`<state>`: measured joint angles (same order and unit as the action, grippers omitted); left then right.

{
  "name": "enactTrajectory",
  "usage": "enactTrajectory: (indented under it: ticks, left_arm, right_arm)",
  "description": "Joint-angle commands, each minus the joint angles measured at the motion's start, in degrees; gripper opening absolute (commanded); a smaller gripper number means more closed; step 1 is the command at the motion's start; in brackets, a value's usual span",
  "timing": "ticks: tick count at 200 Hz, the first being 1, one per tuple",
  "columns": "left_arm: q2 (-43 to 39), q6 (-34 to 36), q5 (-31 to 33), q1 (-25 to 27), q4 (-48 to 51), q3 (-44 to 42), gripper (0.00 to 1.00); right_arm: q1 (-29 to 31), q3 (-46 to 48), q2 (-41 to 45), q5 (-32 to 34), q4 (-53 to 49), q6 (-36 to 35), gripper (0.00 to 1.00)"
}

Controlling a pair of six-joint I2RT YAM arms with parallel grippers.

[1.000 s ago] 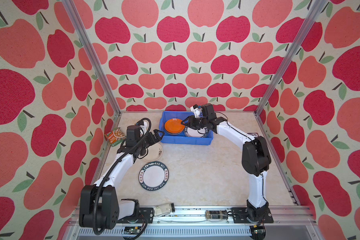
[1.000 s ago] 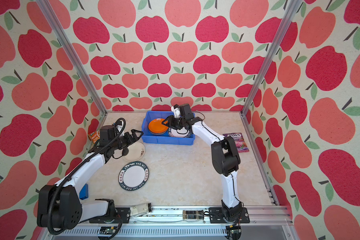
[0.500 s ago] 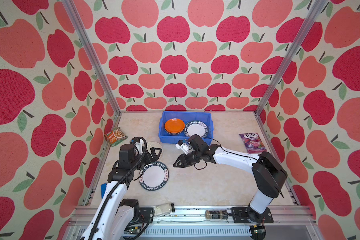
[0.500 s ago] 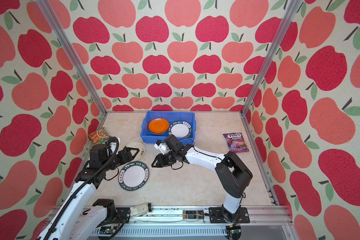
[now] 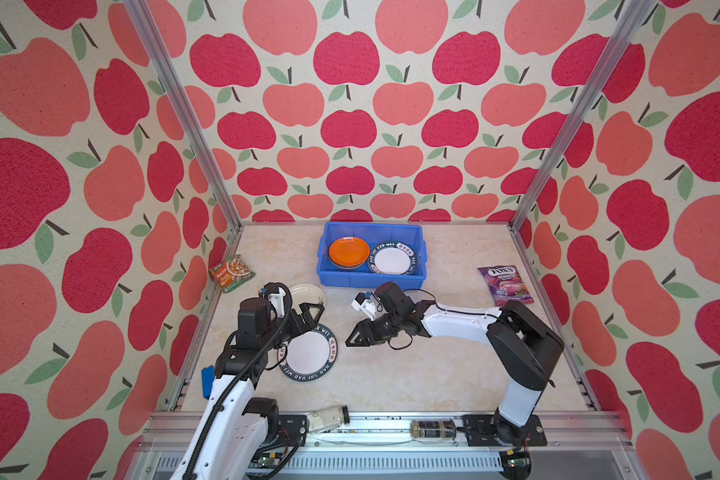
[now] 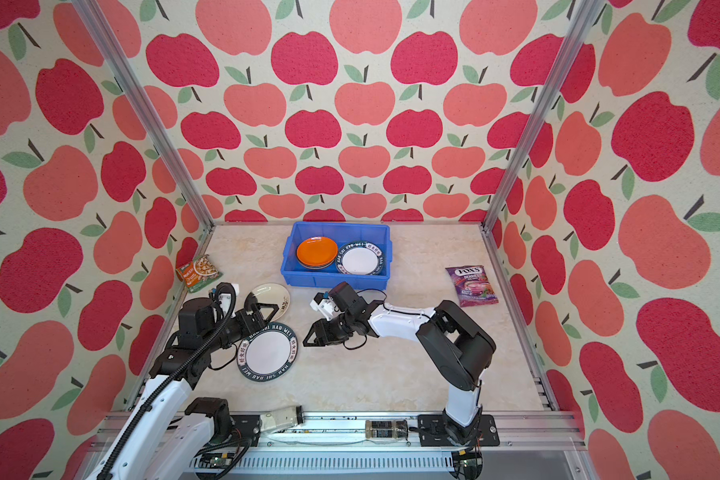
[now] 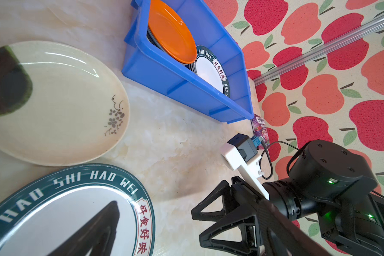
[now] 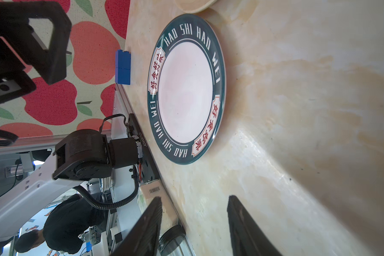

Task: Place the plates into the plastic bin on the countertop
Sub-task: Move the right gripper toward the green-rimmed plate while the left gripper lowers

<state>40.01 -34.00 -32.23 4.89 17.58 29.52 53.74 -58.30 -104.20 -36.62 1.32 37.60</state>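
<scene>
Left hand point(image 5: 298, 330) and right hand point(image 8: 194, 197): jaws apart, nothing held.
The left hand was spread wide, one finger over the round white plate with a dark-green lettered rim point(image 5: 308, 354), the other clear of the round cream ink-blotched plate point(image 5: 310, 291). Both plates lay just beside each other on the beige marble-look tabletop point(image 5: 412, 374). The right hand pointed at the lettered-rim plate from nearby. Behind, the rectangular bright blue plastic bin point(image 5: 371, 281) held a round orange plate point(image 5: 348, 250) on a stack and a second lettered plate point(image 5: 391, 262).
</scene>
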Motion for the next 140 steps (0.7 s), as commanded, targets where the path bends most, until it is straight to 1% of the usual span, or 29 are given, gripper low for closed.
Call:
enactTrajectory:
  ticks: [1,30,62,140]
  left_arm:
    - [-0.58,-0.50,-1.26,-0.05,1.12,0.10,0.99]
    - [-1.58,-0.25,-1.19,-0.05,2.77,0.19,0.99]
    - [-2.70,0.16,-0.65,-0.17,4.17,0.30,0.99]
    - [-2.91,0.18,-0.21,-0.36,3.87,-0.43,0.99]
  right_arm:
    - [0.31,1.43,-2.66,-1.74,5.67,2.11,0.49]
    - [0.44,2.04,-6.17,-3.37,12.97,6.27,0.44]
    - [0.67,0.58,-11.18,-5.79,17.77,9.72,0.40]
    - [1.44,-6.87,-18.15,-6.79,13.41,10.36,0.35]
